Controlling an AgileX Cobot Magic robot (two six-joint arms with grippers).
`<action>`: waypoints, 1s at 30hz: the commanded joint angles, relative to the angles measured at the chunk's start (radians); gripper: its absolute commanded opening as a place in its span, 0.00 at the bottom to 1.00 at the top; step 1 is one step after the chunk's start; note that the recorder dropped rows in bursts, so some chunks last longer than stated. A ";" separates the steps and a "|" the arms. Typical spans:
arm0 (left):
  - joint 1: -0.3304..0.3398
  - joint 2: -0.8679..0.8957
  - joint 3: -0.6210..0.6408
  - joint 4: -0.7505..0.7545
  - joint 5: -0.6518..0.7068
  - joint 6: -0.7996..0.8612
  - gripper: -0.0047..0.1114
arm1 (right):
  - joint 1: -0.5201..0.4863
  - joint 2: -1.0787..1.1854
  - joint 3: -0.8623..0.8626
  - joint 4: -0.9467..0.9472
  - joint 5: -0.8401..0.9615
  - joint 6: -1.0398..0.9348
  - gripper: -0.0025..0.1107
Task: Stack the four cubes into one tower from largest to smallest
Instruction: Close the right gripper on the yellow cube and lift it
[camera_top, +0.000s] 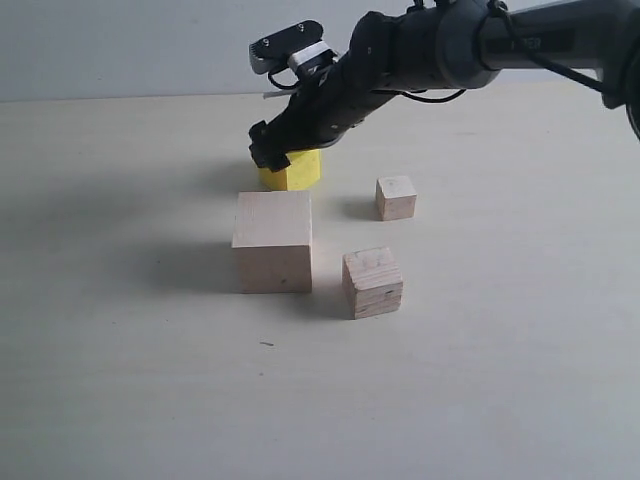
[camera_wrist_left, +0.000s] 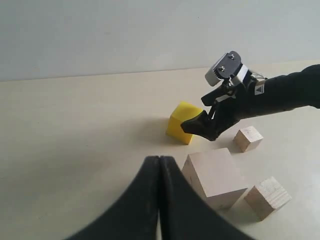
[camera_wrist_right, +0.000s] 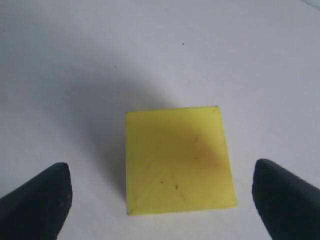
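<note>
Four cubes lie apart on the table; no tower stands. The largest pale wood cube (camera_top: 273, 241) (camera_wrist_left: 215, 176) sits in the middle. Behind it rests the yellow cube (camera_top: 297, 172) (camera_wrist_left: 183, 122) (camera_wrist_right: 178, 159). The grainy cracked cube (camera_top: 373, 282) (camera_wrist_left: 267, 197) is front right, the smallest pale cube (camera_top: 396, 197) (camera_wrist_left: 248, 138) back right. My right gripper (camera_top: 272, 152) (camera_wrist_left: 199, 128) (camera_wrist_right: 162, 192) hovers open just over the yellow cube, one finger on either side, not touching it. My left gripper (camera_wrist_left: 159, 162) is shut and empty, short of the largest cube; the exterior view does not show it.
The pale tabletop (camera_top: 120, 330) runs back to a grey wall (camera_top: 120, 45). The right arm (camera_top: 450, 45) reaches in from the upper right above the back of the table.
</note>
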 joint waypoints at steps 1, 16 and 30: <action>-0.005 -0.006 0.001 -0.006 -0.005 -0.003 0.04 | 0.004 0.032 -0.043 -0.002 0.020 0.004 0.84; -0.005 -0.006 0.001 0.004 -0.005 0.000 0.04 | 0.004 0.098 -0.082 -0.028 0.016 0.004 0.83; -0.005 -0.006 0.001 0.004 0.011 -0.001 0.04 | 0.004 0.088 -0.082 -0.028 0.052 0.004 0.38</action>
